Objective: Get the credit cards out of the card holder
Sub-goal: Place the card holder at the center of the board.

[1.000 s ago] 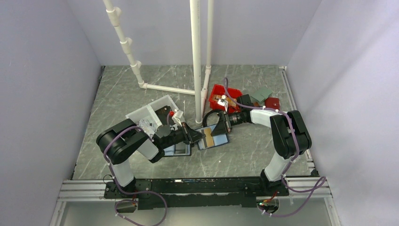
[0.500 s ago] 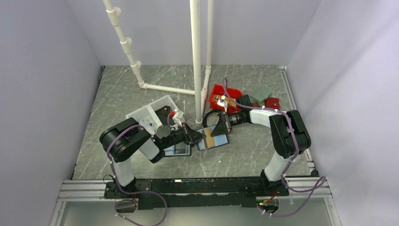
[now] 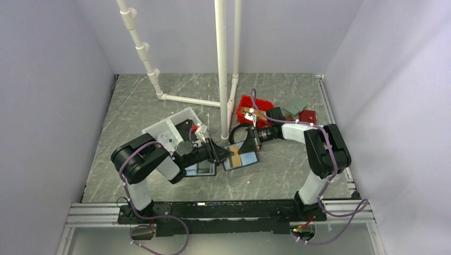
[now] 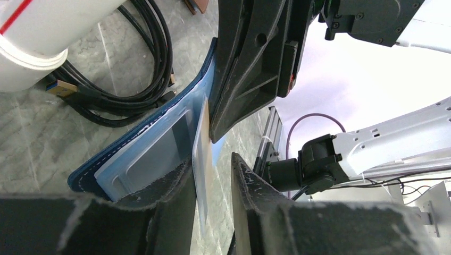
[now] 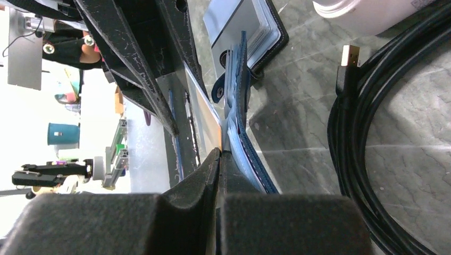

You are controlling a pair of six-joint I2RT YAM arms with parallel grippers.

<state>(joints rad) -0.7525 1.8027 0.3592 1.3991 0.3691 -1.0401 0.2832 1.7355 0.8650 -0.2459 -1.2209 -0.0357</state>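
Credit card point(image 4: 202, 151), gold-orange, stands on edge against the light-blue inside of the card holder point(image 4: 139, 159). The holder is navy and lies open near the middle of the table point(image 3: 159, 95). Can't tell if the card is fully clear of its pocket.

Change over the last second: the grip swaps sides. Left gripper point(image 4: 211, 162) was clamped. Its jaws are now parted, with the card loose in the gap, nearer one finger. Right gripper point(image 5: 219, 153) was part open and is now closed, its tips pinching what looks like the card's far edge. The holder's blue edge runs just beside those tips, outside them as far as I can judge.

Reads as a handover: left lets go, right takes over. Drawing the card away from the holder is likely next. Risk: nothing pins the holder, so it may drag along.

Top view, from the holder: left arm comes in from 9 o'clock, right arm from 2 o'clock. Black cable point(image 5: 351, 159) sits at 12 o'clock, black-edged folio point(image 3: 201, 169) at 8, red bin point(image 3: 254, 108) at 1, white pipe point(image 3: 222, 69) at 11. No other cards seen.
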